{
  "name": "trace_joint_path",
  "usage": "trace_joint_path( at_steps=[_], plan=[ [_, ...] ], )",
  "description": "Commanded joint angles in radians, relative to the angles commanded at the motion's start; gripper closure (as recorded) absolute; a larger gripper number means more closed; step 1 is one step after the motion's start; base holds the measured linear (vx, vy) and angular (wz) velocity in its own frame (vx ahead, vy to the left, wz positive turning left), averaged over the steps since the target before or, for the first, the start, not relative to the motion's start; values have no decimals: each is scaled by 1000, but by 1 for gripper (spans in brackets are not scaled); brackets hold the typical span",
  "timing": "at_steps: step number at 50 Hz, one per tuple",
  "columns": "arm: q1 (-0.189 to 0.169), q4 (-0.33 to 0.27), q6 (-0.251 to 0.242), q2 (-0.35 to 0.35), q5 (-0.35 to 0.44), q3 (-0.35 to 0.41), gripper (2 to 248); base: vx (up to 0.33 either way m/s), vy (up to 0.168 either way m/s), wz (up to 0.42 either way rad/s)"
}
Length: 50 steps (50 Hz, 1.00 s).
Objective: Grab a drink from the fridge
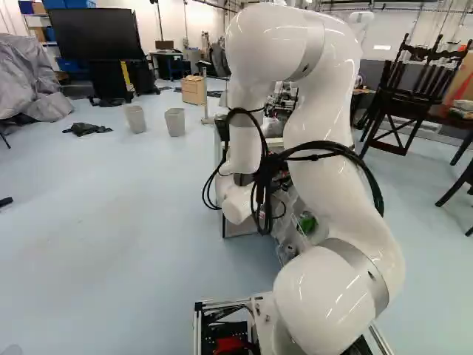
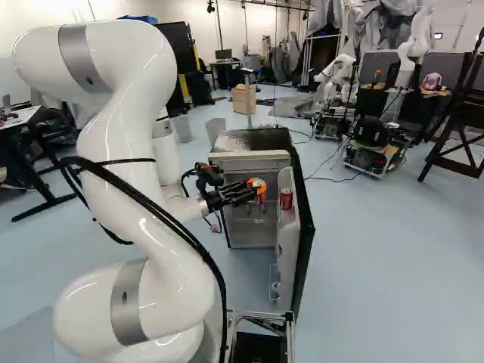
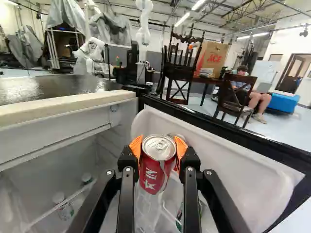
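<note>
Inside open fridge door (image 2: 288,246), another can (image 2: 286,199), beyond gripped red can (image 3: 156,170)

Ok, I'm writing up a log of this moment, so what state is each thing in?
Hand: closed on the held red can, from both sides
Held red can: upright, gripped
Second red can: upright, in the door's rack
Fridge door: open
Large screen: dark
Gray bins: standing upright
</note>
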Motion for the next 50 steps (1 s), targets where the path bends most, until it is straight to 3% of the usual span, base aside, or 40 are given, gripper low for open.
trace_joint_path(
  at_steps=[38,50],
  plan=[
    [151,-165,0,28,4,55,157,0,0,0],
    [179,-232,0,29,4,58,157,0,0,0]
  ],
)
